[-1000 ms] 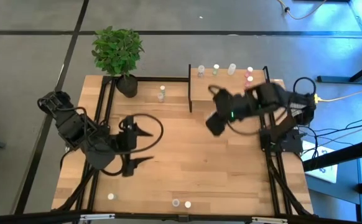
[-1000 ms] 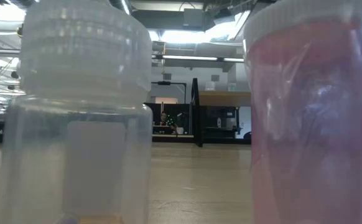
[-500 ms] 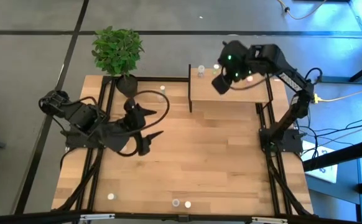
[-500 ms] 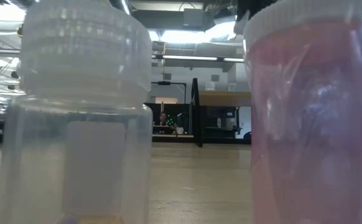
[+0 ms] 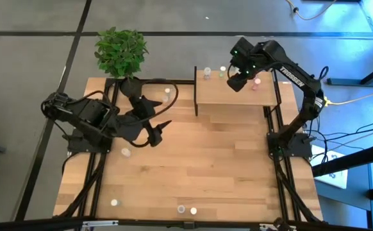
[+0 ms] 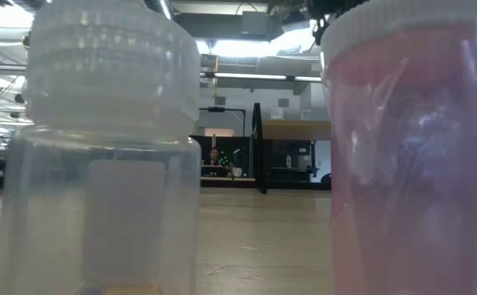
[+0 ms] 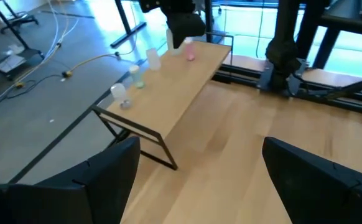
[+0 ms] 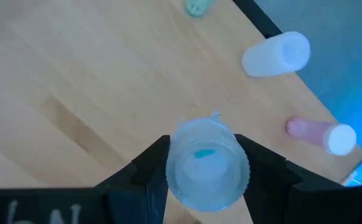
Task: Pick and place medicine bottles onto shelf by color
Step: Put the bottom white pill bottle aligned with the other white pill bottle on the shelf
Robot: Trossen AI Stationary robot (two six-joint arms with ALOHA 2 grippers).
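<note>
Since a second ago the right gripper (image 5: pixel 236 82) has swung from above the table's middle up over the shelf (image 5: pixel 231 96), and the left gripper (image 5: pixel 153 118) has shifted from the table's centre-left toward the potted plant (image 5: pixel 122 52).

Between its two dark fingers the right gripper clamps a translucent white-capped bottle (image 8: pixel 207 163), held over the light-wood shelf top. Near it on the shelf stand a white-capped bottle (image 8: pixel 277 55), a pink bottle with a white cap (image 8: pixel 321 134) and a pale green bottle (image 8: pixel 198 7). From above, the row along the shelf's far edge shows as small caps, one white (image 5: pixel 207 72) and one greenish (image 5: pixel 223 70).

The left gripper hangs over the wooden tabletop (image 5: pixel 206 167) with its fingers spread wide and nothing between them. One bottle (image 5: pixel 167 95) stands on the table near the plant pot, another (image 5: pixel 125 153) lies just by the left arm, and three more (image 5: pixel 114 203) (image 5: pixel 181 209) (image 5: pixel 193 210) sit along the near edge. At table level, a clear bottle (image 6: pixel 99 147) and a pink one (image 6: pixel 411 156) fill the low view.

Around the table lies grey concrete floor with cables on the right; ceiling lights glow in the room behind.
</note>
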